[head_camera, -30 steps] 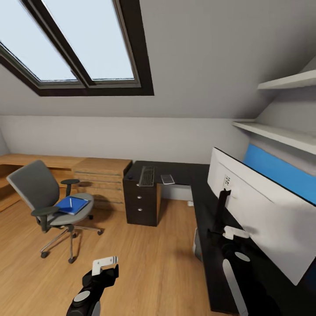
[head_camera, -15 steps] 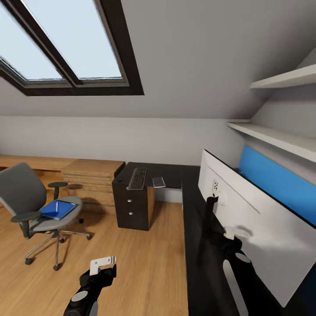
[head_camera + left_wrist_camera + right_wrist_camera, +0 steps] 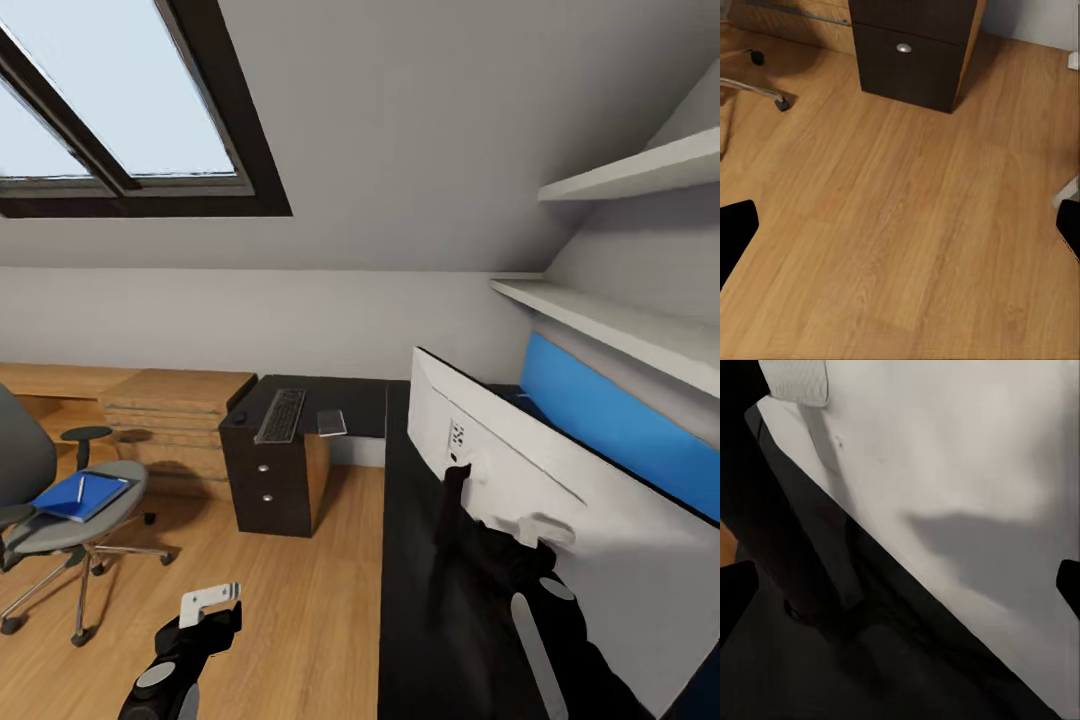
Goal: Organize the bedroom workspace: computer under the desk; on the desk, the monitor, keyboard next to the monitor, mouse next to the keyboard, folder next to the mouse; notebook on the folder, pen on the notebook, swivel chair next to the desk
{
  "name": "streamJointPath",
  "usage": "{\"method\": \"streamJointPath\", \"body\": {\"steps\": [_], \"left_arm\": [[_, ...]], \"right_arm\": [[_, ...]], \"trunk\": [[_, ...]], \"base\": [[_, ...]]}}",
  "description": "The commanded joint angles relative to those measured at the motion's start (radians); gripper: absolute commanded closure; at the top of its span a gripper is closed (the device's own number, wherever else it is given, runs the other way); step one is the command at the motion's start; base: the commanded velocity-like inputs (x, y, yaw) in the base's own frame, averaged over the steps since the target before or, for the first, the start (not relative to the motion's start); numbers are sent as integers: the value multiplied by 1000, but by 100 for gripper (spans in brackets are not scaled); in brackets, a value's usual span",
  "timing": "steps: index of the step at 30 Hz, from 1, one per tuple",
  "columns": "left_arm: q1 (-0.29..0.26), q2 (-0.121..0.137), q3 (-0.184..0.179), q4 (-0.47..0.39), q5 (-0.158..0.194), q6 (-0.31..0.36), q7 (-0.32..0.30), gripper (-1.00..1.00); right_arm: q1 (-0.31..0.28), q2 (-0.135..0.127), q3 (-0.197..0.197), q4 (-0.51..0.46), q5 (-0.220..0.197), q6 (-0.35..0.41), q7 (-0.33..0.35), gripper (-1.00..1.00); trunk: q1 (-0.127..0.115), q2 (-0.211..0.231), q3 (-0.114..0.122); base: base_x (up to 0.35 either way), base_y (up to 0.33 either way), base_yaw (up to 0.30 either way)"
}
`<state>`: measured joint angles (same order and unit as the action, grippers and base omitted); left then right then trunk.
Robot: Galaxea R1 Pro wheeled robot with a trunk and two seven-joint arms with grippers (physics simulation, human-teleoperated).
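Observation:
The monitor [image 3: 560, 510] stands on the black desk [image 3: 420, 600] with its pale back toward me. My right gripper [image 3: 540, 530] hangs open just behind that back [image 3: 967, 457], fingers wide apart. At the desk's far end lie the keyboard [image 3: 281, 415], the small mouse [image 3: 238, 417] and the grey notebook [image 3: 331, 422]. The swivel chair [image 3: 100, 520] stands at far left with the blue folder [image 3: 70, 500] on its seat and the pen [image 3: 81, 488] on the folder. My left gripper [image 3: 208, 603] is open over bare floor [image 3: 900, 225]. The computer is hidden.
A black drawer unit [image 3: 270, 485] with silver knobs [image 3: 904, 48] closes the desk's far end, with a light-wood chest [image 3: 175, 420] beside it. White shelves [image 3: 620, 330] and a blue wall panel [image 3: 620, 425] lie behind the monitor. A chair wheel [image 3: 781, 105] rests on the floor.
The camera has swung right: chair, drawer unit and keyboard have slid left in the picture, and the monitor looms closer. Both grippers keep their places in the view.

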<state>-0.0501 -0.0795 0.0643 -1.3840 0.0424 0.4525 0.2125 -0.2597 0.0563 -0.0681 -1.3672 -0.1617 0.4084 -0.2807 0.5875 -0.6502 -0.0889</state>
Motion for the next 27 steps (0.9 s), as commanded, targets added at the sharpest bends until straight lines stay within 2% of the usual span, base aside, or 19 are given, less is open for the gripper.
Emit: {"method": "streamJointPath", "body": {"steps": [1,2,3,7,15,27], "left_arm": [[-1,-1,4,-13,5,5,4,-100],[-1,-1,8,-27,5,5,4,-100],[-1,-2,37,-66,5,6,4,-100],[-1,-2,66,-83,5,6,4,-100],[-1,-3,71,-85,8,6,4,-100],[-1,-3,68,-83,5,8,4,-100]], "right_arm": [[-1,0,0,-1,-10,3,-6,-100],[-1,0,0,-1,-10,3,-6,-100],[-1,1,0,1,-10,2,-6,-100],[-1,2,-1,10,-10,1,-6,-100],[-1,2,1,11,-10,2,-6,-100],[-1,6,10,13,-9,3,-5,-100]], "trunk": [[0,-2,-2],[0,-2,-2],[0,-2,-2],[0,-2,-2],[0,-2,-2],[0,-2,-2]], "base": [[3,-16,-271],[2,-10,-272],[1,-3,-274],[0,-1,-275],[0,0,-245],[0,0,-13]]}}
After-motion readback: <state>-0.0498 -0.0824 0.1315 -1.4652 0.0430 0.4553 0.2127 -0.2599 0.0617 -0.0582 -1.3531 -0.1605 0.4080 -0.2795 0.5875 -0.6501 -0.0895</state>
